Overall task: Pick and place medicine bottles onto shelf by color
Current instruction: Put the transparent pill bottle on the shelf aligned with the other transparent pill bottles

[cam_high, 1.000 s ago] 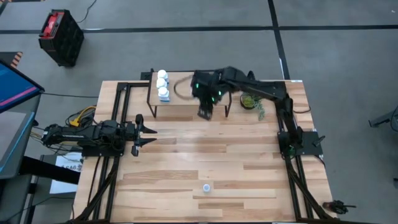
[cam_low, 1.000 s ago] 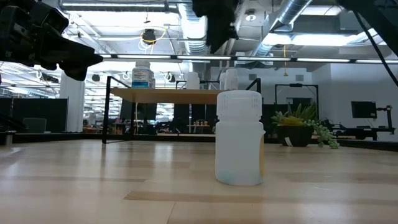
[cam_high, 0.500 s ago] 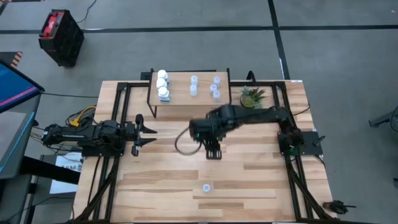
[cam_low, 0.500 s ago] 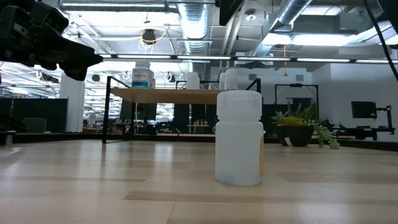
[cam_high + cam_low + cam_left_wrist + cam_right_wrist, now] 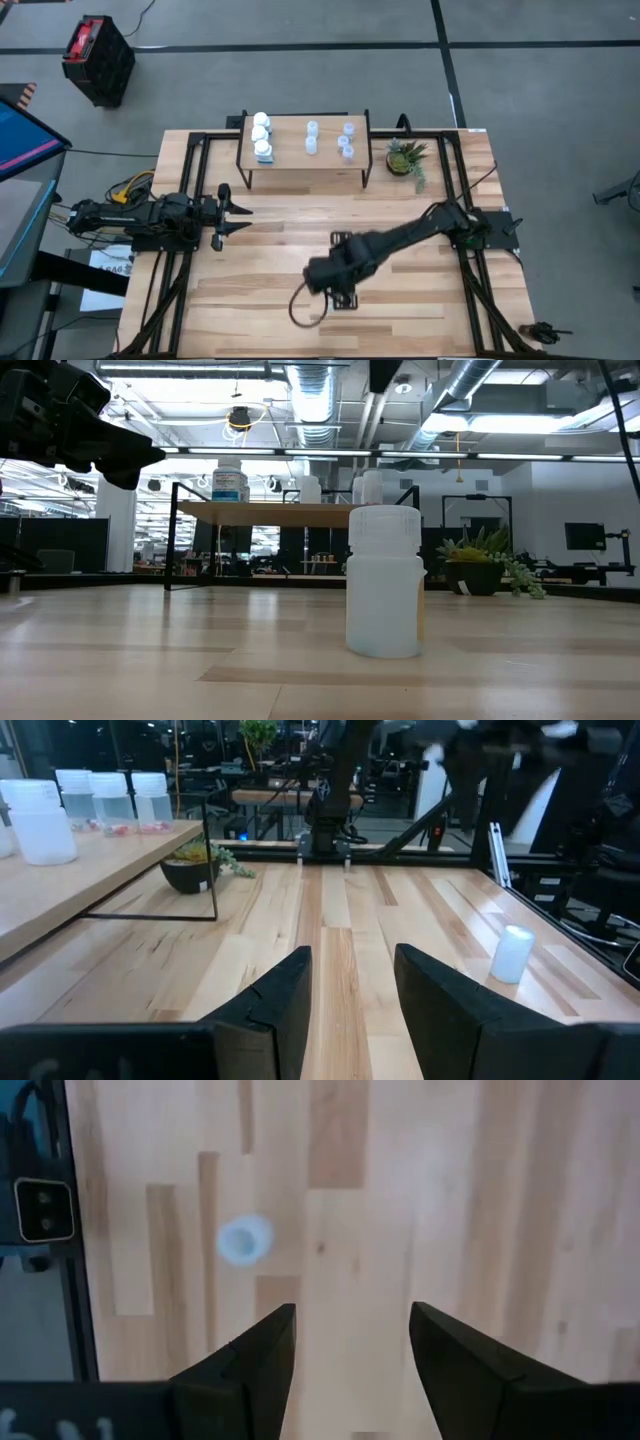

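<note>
One translucent medicine bottle [image 5: 384, 582] stands upright on its base near the table's near edge. My right gripper [image 5: 352, 1330] hangs open above it, pointing down; the bottle [image 5: 243, 1240] lies off to one side of the fingers, not between them. In the high view the right gripper [image 5: 343, 296] hides that bottle. The shelf [image 5: 290, 165] stands at the far edge with three white bottles [image 5: 261, 136] at its left end and several translucent ones [image 5: 345, 142] toward its right. My left gripper [image 5: 350, 970] rests level at the table's left, open and holding nothing.
A small potted plant [image 5: 404, 158] stands right of the shelf. Black frame rails [image 5: 196, 160] run along the table's sides. A small camera block [image 5: 45, 1210] sits at the near edge beside the loose bottle. A black crate [image 5: 97, 58] is on the floor.
My right gripper has swung from the shelf's front edge toward the table's near edge, sinking a little and rolling about its own axis. It now hangs over the loose bottle, with its finger gap unchanged. The bottle has not moved.
</note>
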